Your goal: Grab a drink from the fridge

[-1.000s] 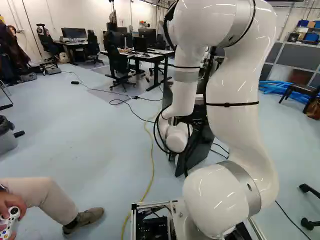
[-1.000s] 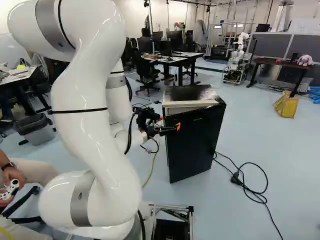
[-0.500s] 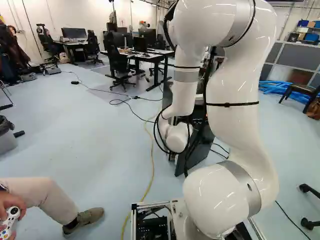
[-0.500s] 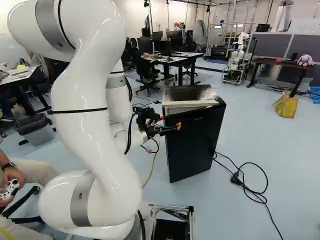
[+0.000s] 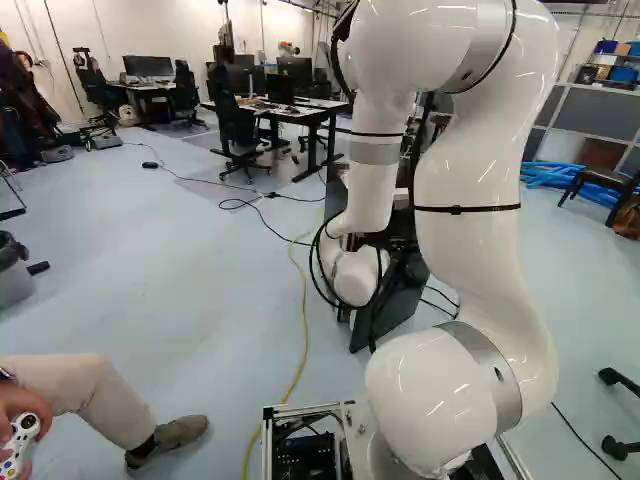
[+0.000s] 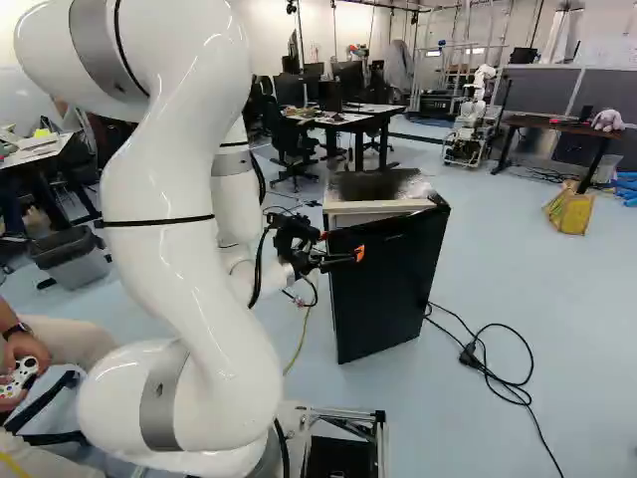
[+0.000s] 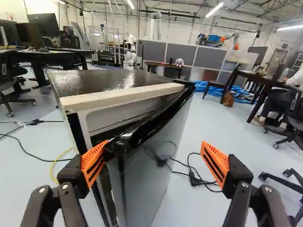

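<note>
I'm counting live: one arm [image 6: 184,259] of mine, one gripper [image 6: 341,245], and on it I've got two fingers [image 7: 240,182] and two orange pads [image 7: 92,163]. One fridge [image 6: 370,186] here, one door [image 6: 388,289] on it. Over in the right base view I make it one other robot [image 6: 470,129], one yellow bag [image 6: 569,212], one bin [image 6: 70,261], one gamepad [image 6: 20,375] and one stuffed toy [image 6: 607,120]. One yellow cable [image 5: 303,330] in the left base view. Monitors [image 5: 148,66], several; they're bunched too tightly for me to count.
</note>
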You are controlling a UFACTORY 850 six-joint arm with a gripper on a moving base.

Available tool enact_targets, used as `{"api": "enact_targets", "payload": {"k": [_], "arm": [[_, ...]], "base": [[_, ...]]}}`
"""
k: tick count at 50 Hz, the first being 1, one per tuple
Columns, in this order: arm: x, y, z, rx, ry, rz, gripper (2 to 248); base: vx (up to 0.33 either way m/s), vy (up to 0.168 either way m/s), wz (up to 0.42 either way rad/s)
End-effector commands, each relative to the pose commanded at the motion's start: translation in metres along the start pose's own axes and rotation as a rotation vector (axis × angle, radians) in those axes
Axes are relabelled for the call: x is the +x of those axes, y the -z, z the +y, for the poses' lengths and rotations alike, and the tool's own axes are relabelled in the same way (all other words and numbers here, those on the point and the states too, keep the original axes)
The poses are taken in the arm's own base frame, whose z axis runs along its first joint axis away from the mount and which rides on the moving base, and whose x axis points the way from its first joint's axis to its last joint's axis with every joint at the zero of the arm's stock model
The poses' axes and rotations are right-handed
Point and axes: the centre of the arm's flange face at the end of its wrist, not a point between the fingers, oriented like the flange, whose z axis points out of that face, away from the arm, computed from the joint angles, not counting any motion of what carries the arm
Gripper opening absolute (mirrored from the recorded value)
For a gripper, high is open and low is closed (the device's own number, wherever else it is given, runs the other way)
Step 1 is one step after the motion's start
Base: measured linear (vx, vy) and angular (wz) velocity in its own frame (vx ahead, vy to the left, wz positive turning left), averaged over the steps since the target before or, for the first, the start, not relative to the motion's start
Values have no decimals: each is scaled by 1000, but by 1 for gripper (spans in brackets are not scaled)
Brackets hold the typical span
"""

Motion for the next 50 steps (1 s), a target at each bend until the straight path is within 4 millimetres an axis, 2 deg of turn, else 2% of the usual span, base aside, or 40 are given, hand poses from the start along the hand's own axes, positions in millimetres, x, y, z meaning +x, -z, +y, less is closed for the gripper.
{"api": "enact_targets", "payload": {"k": [27, 50], "arm": [[-1, 5, 21, -65, 4, -11, 247], [-2, 12, 47, -142, 9, -27, 247]], "base": [[0, 0, 0], [0, 0, 0]]}}
